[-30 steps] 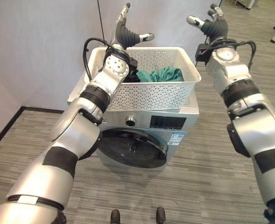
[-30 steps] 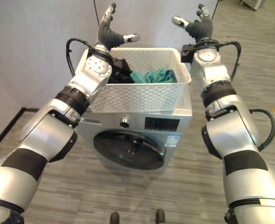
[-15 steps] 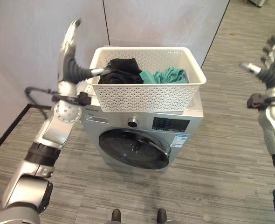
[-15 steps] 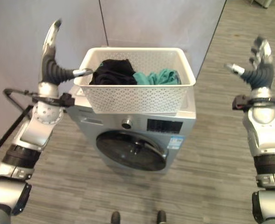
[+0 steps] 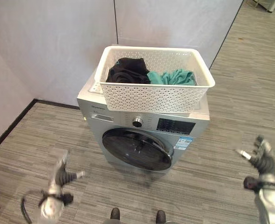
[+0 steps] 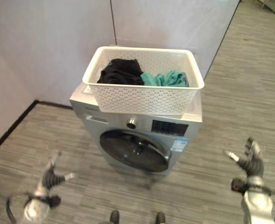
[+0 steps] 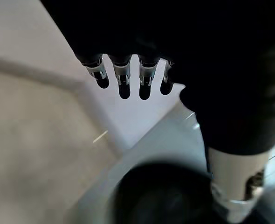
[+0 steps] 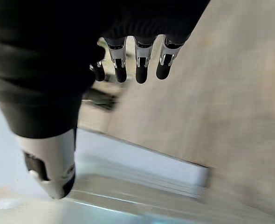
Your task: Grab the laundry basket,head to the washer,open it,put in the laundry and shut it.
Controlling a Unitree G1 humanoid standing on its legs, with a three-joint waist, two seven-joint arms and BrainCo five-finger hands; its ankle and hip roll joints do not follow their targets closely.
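A white perforated laundry basket [image 5: 154, 93] rests on top of the silver front-loading washer [image 5: 147, 128]. Black clothes [image 5: 127, 70] and teal clothes [image 5: 172, 76] lie inside it. The washer's round dark door [image 5: 136, 148] is shut. My left hand [image 5: 59, 176] hangs low at the lower left, well away from the washer, fingers straight and holding nothing. My right hand [image 5: 261, 158] is low at the lower right, also open and apart from the washer. The left wrist view shows straight fingers [image 7: 124, 81] over the washer's dark door [image 7: 161, 196]; the right wrist view shows straight fingers [image 8: 140, 65] over the floor.
The washer stands against a pale grey wall [image 5: 53, 42] with a dark skirting strip [image 5: 9, 126] at the left. Grey wood-look flooring [image 5: 230, 107] spreads in front and to the right.
Both arms have dropped from beside the basket to a low position at either side. The basket stays on the washer. The camera has shifted a little.
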